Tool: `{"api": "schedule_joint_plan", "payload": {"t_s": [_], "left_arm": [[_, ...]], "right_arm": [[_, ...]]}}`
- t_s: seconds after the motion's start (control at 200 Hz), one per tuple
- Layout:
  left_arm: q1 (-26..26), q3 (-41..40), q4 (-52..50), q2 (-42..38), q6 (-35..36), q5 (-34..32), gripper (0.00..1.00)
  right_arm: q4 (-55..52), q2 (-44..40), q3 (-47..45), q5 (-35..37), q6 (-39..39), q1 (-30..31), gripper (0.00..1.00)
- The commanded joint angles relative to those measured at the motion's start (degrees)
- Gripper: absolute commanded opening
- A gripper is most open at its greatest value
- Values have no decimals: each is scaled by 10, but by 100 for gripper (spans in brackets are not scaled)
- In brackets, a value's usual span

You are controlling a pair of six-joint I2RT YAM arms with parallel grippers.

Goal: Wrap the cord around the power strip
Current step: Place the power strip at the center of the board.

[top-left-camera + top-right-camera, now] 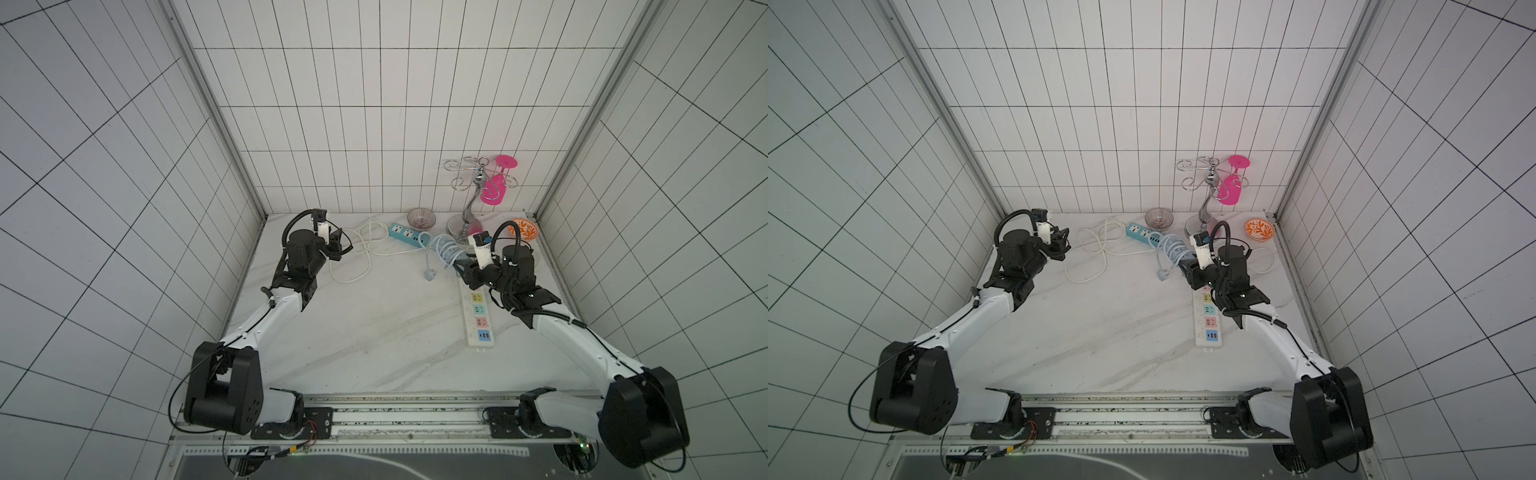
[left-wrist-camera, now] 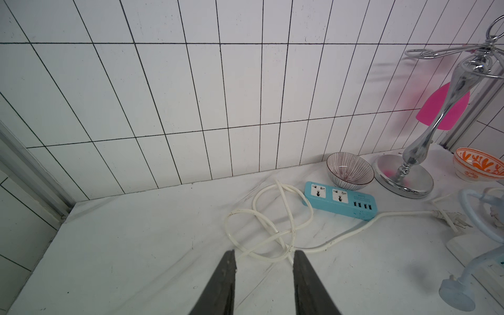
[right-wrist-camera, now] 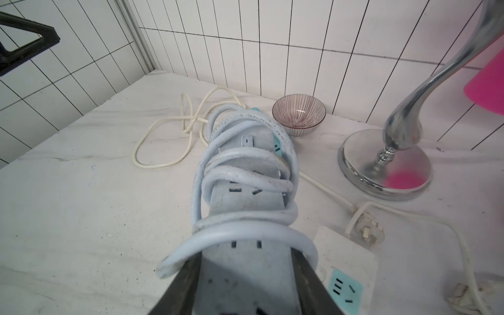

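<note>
In the right wrist view the pale grey-blue power strip point(image 3: 245, 207) juts out from my right gripper point(image 3: 246, 255), whose jaws are shut on its sides. The cord point(image 3: 240, 231) lies round the strip in several loose loops. In both top views the coil point(image 1: 446, 249) is held above the table at the back right, and the cord's plug point(image 1: 428, 275) hangs free below it towards the table. My left gripper point(image 2: 264, 252) stands open and empty at the far left, apart from the strip, high above the table.
A long white strip with coloured sockets point(image 1: 480, 320) lies under my right arm. A small teal strip point(image 1: 405, 235), tangled white cords point(image 1: 357, 257), a striped bowl point(image 1: 421, 218), a chrome stand point(image 1: 469, 216) with a pink glass point(image 1: 494, 191) and an orange bowl point(image 1: 524, 230) line the back.
</note>
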Motion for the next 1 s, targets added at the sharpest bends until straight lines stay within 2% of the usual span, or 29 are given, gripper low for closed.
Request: {"api": "schedule_joint_plan", "payload": {"t_s": [0.0, 0.315, 0.62, 0.745, 0.994], "left_arm": [[-1, 13, -9, -14, -4, -14, 35], [0, 2, -10, -37, -2, -29, 35], [0, -5, -18, -59, -4, -51, 35], [-1, -5, -18, -61, -10, -50, 35], [0, -8, -17, -65, -12, -53, 36]], "right_arm": [[26, 2, -20, 85, -63, 64, 0], [10, 101, -9, 263, -134, 249, 0], [40, 176, -6, 348, -116, 373, 0], [39, 184, 6, 389, -116, 397, 0], [36, 153, 15, 434, -130, 397, 0]]}}
